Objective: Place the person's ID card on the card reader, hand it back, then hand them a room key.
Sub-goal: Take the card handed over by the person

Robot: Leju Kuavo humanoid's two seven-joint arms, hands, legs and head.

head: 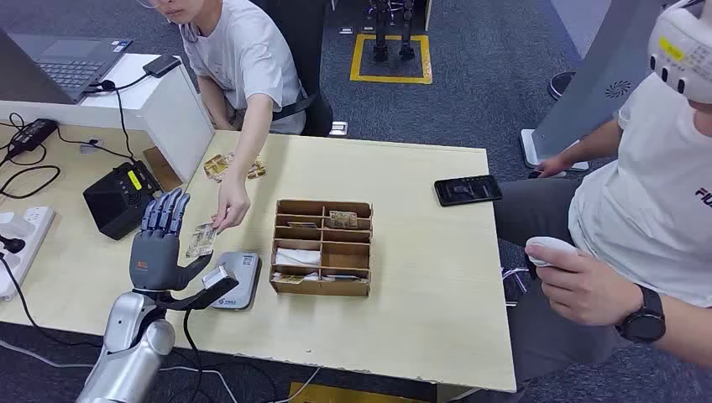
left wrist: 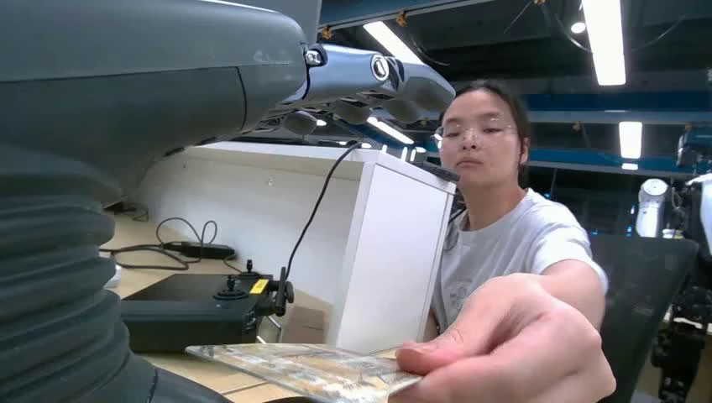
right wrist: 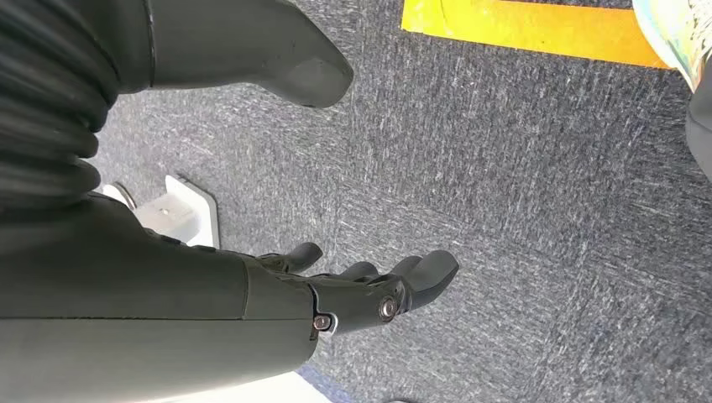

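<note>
A pale wooden table [head: 420,319] is carrying everything in the head view. Behind its far left corner a person in a light T-shirt [head: 243,50] is sitting and stretching an arm forward; at the right edge a second person in a white shirt [head: 646,210] is sitting with a small white device in one hand. A white partition box [head: 172,109] is standing at the far left with a laptop [head: 67,59] on it. A partitioned cardboard organizer tray [head: 321,248] is sitting mid-table with cards lying in several compartments, and a black phone [head: 468,191] is lying well apart to its right. A black box-shaped device [head: 119,198] is resting near the left edge. The grey card reader [head: 237,280] is lying just left of the tray. The robot's left hand [head: 161,243] is standing upright with fingers spread, clasping nothing, just beside the ID card [head: 201,241]. The seated person's hand [head: 231,210] is pinching that card at its far edge, holding it above the table beside the reader. The right hand [right wrist: 369,294] is hanging over grey carpet, fingers loosely extended, gripping nothing.
</note>
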